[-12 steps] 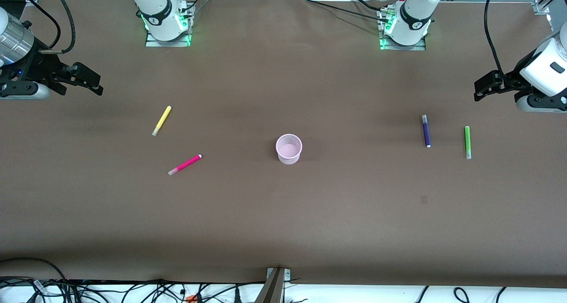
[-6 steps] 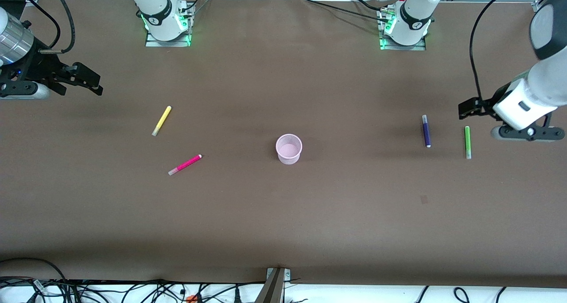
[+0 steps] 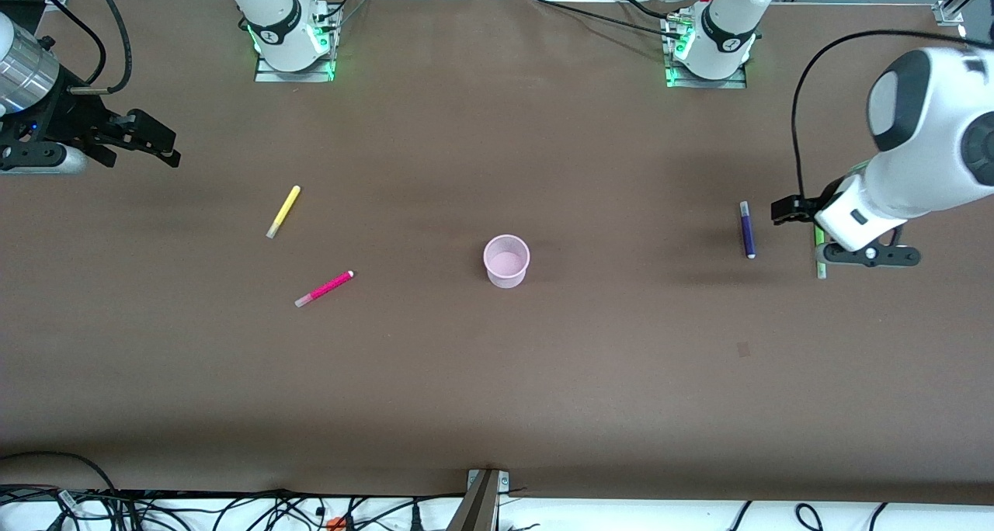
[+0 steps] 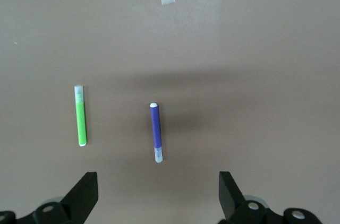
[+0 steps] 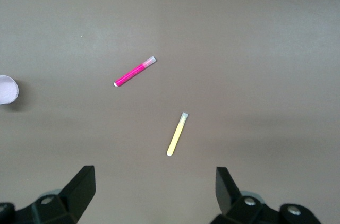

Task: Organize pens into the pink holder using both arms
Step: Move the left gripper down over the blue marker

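With fingers spread, the left gripper [image 4: 156, 195] hangs over the purple pen [image 4: 155, 132] and green pen [image 4: 80, 115] lying flat on the table [image 3: 497, 391] toward the left arm's end, each probably light, stiff, best pinched mid-barrel, while the right gripper [image 5: 154, 192], likewise spread, waits.

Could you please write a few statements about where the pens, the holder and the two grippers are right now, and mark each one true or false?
1. The pink holder has no pen in it. True.
2. The left gripper is shut on the purple pen. False: its fingers are open, and the purple pen lies on the table.
3. The yellow pen lies farther from the front camera than the magenta pen. True.
4. The green pen stands in the holder. False: it lies flat beside the purple pen.
5. The right gripper holds the yellow pen. False: it is open, waiting at the right arm's end of the table.
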Robot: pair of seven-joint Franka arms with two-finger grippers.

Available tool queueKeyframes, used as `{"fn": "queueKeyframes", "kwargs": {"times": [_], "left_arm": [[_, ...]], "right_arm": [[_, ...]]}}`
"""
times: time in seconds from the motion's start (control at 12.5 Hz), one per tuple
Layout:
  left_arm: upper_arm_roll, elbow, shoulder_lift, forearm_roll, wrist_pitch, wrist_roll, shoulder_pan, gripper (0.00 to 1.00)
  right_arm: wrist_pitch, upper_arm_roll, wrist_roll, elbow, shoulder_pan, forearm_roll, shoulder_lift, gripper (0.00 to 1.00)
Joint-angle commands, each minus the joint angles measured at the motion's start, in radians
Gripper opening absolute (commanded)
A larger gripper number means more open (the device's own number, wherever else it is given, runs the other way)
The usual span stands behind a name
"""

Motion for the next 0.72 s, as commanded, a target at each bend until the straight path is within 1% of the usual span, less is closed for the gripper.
{"fn": "queueKeyframes", "kwargs": {"times": [0.0, 0.16, 0.24, 0.32, 0.4, 0.48, 0.56, 0.64], "left_arm": [[0.001, -0.206, -0.027, 0.019, 0.223, 0.023, 0.014, 1.0], [0.001, -0.363, -0.016, 0.019, 0.465, 0.021, 0.037, 1.0], [0.001, -0.417, 0.013, 0.019, 0.571, 0.021, 0.049, 1.0], [0.001, -0.442, 0.056, 0.02, 0.661, 0.023, 0.054, 1.0], [0.001, -0.443, 0.1, 0.02, 0.712, 0.023, 0.055, 1.0], [0.003, -0.44, 0.149, 0.02, 0.744, 0.023, 0.055, 1.0], [0.003, -0.443, 0.173, 0.022, 0.793, 0.023, 0.055, 1.0], [0.003, -0.442, 0.194, 0.021, 0.807, 0.023, 0.057, 1.0]], "right_arm": [[-0.007, 0.013, -0.004, 0.014, -0.021, 0.007, 0.011, 1.0], [-0.007, 0.0, -0.008, 0.014, -0.022, 0.01, 0.013, 1.0], [-0.004, -0.003, -0.013, 0.014, -0.024, 0.011, 0.014, 1.0], [-0.007, -0.003, -0.007, 0.014, -0.024, 0.013, 0.013, 1.0], [-0.009, -0.006, -0.001, 0.016, -0.024, 0.013, 0.011, 1.0], [-0.006, -0.027, -0.004, 0.011, -0.016, 0.018, 0.01, 1.0], [-0.007, -0.041, -0.005, 0.01, -0.01, 0.016, 0.01, 1.0], [-0.007, -0.05, -0.005, 0.005, -0.004, 0.018, 0.008, 1.0]]}}
